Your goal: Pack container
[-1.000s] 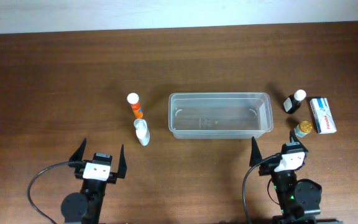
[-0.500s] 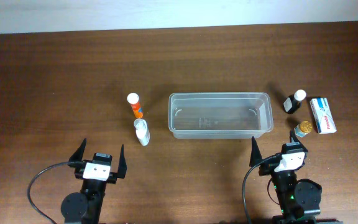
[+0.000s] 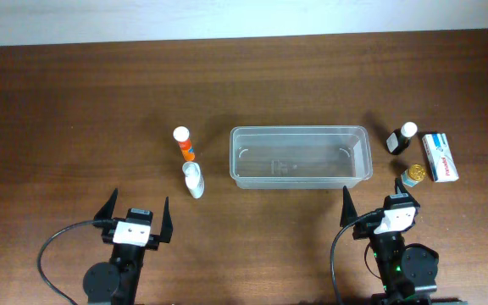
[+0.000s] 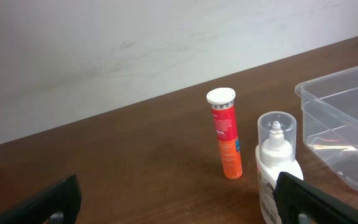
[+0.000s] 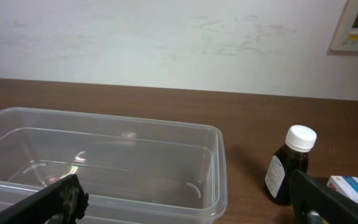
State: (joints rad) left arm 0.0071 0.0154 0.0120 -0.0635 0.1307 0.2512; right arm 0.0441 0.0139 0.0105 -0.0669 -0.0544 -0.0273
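Since nothing's budged over the last second, packing hasn't started: the clear container [image 3: 300, 129] sits empty mid-way across the surface [image 3: 74, 110], while left hand [image 3: 139, 200] and right hand [image 3: 371, 203] idle spread wide near the front edge. Orange tube [image 3: 184, 144] and dropper bottle [image 3: 193, 180] stand just left of it, dark bottle [image 3: 401, 136] right. Loads of open room.

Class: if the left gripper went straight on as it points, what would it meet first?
Probably nothing: ahead of the left gripper lies bare table. The white bottle and orange tube stand just right of its path, though the bottle might graze the right finger.
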